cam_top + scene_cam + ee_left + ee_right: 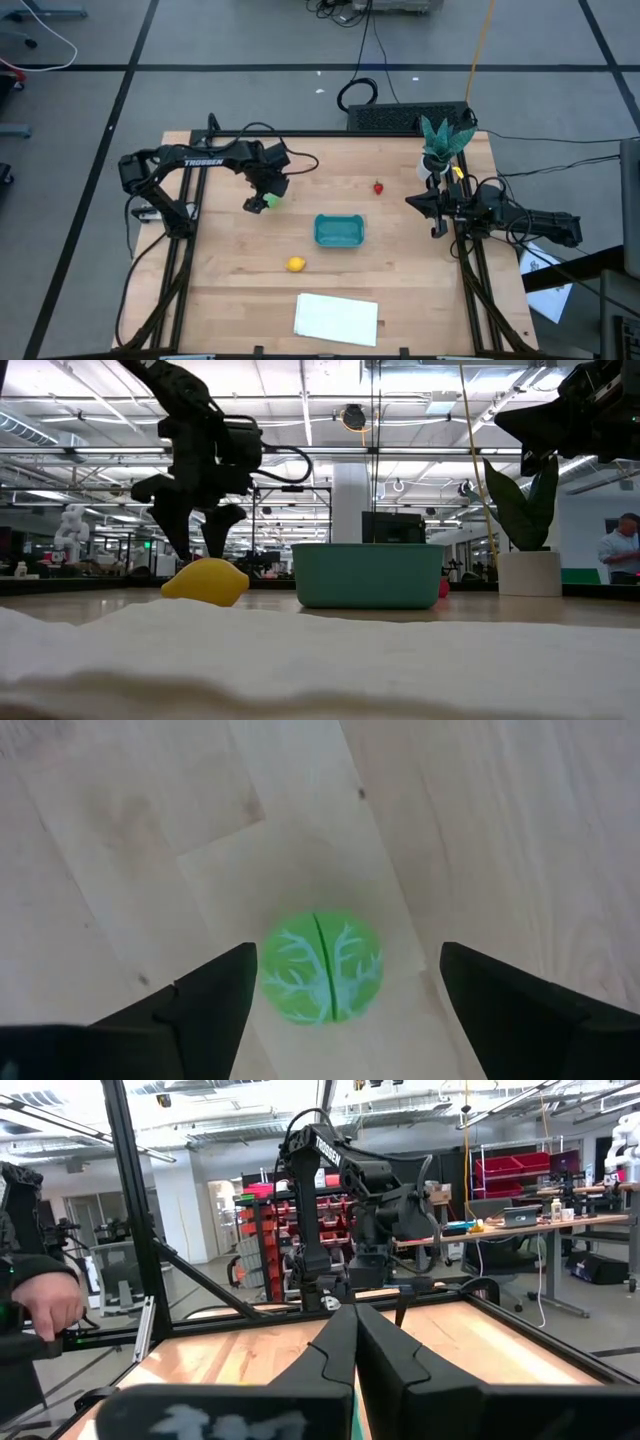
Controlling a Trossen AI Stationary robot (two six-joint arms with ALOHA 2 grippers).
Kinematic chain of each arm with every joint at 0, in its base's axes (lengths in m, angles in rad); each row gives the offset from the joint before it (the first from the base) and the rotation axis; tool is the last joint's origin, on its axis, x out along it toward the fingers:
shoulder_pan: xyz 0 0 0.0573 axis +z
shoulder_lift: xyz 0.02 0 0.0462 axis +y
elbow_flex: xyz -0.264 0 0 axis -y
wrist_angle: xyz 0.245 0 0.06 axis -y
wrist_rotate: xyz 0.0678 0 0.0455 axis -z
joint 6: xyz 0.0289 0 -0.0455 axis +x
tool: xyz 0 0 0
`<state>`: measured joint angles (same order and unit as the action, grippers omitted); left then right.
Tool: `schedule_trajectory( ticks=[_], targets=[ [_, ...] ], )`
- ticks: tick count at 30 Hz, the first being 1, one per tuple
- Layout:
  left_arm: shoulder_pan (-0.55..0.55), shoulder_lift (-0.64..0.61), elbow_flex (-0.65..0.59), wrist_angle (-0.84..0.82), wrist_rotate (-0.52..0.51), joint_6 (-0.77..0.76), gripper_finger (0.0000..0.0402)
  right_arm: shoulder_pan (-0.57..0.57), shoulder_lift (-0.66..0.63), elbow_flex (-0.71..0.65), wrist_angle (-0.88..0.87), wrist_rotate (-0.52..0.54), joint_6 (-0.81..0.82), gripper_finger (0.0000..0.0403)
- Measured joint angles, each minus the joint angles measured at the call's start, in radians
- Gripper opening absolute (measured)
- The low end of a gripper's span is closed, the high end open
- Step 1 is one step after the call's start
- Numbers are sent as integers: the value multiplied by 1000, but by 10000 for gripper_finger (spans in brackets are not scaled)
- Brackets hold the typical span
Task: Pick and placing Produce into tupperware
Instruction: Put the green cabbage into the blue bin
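The light-green ball lies on the wooden table at the far left. My left gripper points down over it, open, one finger on each side of the ball and apart from it. The yellow lemon piece rests near the table's middle. The red strawberry piece lies farther back. The teal tupperware stands upright between them. My right gripper waits shut at the right edge.
A flat white sheet lies at the near edge. A teal-leaved potted plant stands at the far right corner. Dark frame rails run along the table's left and right sides. A person's hand shows beyond the table.
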<state>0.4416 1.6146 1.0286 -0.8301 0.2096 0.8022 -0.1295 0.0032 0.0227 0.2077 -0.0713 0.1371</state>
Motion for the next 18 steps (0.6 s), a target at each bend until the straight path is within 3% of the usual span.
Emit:
schedule_trajectory(
  ticks=[18],
  targets=[
    [0,0,-76,115,-7,-7,322,0,0,0,0,0,0,0]
  ],
)
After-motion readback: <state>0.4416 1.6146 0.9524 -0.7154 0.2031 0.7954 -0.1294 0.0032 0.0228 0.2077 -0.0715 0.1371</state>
